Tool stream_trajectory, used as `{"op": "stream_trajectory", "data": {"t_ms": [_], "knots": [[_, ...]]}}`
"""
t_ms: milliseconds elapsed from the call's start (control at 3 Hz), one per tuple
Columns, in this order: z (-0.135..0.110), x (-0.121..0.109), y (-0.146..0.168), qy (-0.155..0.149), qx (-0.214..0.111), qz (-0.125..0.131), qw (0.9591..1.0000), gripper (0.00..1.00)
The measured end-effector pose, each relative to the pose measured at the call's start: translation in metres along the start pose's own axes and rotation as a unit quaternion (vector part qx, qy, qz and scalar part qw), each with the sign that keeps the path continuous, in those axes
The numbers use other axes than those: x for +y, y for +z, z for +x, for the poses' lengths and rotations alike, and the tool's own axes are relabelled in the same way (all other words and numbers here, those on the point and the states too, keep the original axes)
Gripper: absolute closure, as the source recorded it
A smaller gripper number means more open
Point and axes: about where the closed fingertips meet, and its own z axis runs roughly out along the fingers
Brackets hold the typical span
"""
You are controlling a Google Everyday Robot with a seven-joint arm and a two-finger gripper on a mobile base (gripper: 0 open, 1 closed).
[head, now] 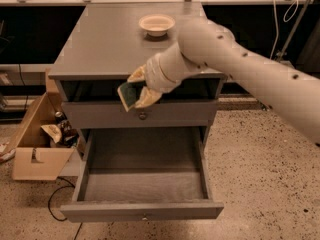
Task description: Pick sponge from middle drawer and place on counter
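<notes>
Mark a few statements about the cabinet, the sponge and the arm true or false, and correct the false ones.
1. The gripper is shut on the sponge. True.
2. The sponge rests on the counter. False: it is held in the air in front of the counter's front edge, not set down.
3. The middle drawer is pulled open. True.
4. The bowl sits in the middle drawer. False: it stands on the counter, near the back edge.
5. A cardboard box stands on the floor beside the cabinet. True.
</notes>
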Motion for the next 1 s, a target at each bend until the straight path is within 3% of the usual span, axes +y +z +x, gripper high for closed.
{"op": "stream_trajectory", "data": {"t_ms": [333, 667, 1000], "knots": [[-0.017, -0.086, -0.017, -0.059, 0.067, 0.001, 0.996, 1.0], [-0.014, -0.128, -0.017, -0.07, 0.119, 0.003, 0.9904, 1.0], [0.009, -0.163, -0.005, -0.034, 0.147, 0.009, 0.9886, 1.0]]}}
